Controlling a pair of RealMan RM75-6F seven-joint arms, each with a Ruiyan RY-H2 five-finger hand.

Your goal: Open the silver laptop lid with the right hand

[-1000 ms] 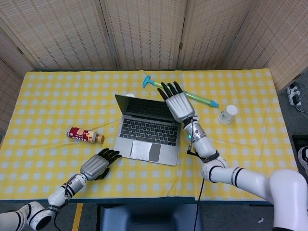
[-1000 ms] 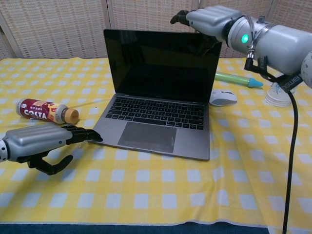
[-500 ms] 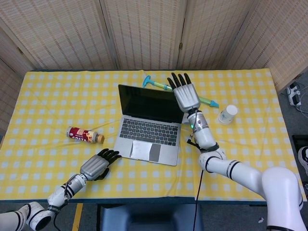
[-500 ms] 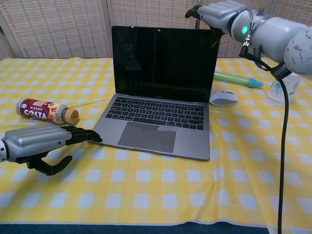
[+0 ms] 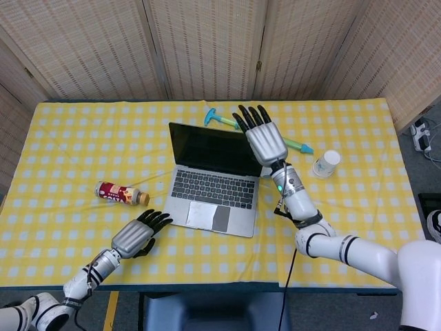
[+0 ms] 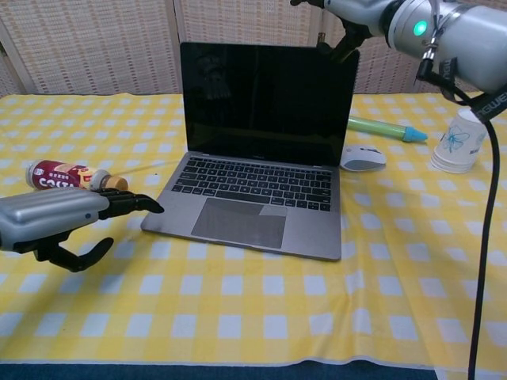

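Most done: your silver laptop [image 6: 265, 150] lid stands upright, screen facing you
Right hand [image 5: 264, 140]: fingers spread at the lid's top corner, gripping nothing
Left: only withdrawing it

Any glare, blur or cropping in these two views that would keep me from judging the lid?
Head view: even light, sharp, the laptop wholly in frame, its screen dark without glare. Chest view: the screen shows only a faint reflection; the right hand is cut by the top edge, so its contact with the lid's corner is hard to judge; the left hand, close to the camera, looks large and is cropped at the left edge.
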